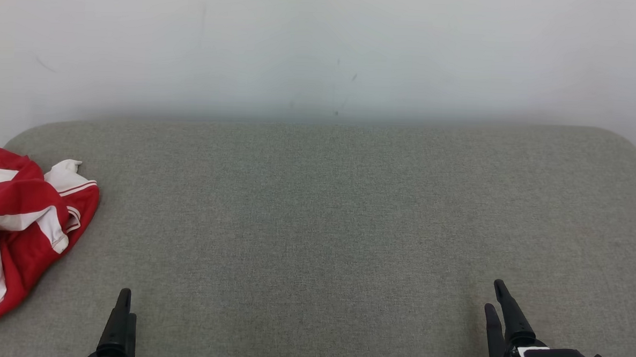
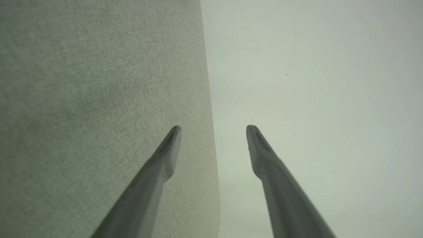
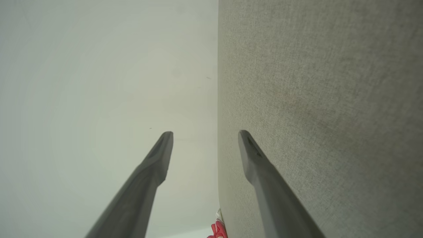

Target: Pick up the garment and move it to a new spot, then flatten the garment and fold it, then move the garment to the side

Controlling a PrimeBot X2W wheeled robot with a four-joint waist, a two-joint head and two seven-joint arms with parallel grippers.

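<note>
The left gripper and the right gripper both stand released, with their jaws wide apart and nothing between them, low over the grey upholstered surface. The red and white garment lies crumpled to the left of the left gripper and a little ahead of it, and well apart from the right gripper. Part of it runs out of the head view.

The main risk, I think, is the first grasp. The heap has many folds, so the gripper may catch only a sleeve or one loose layer, and the rest would drag and twist. The garment also seems close to the surface's left end, so a push instead of a pinch could slide it off. If the fingers go too deep, they may pinch the upholstery together with the cloth.
</note>
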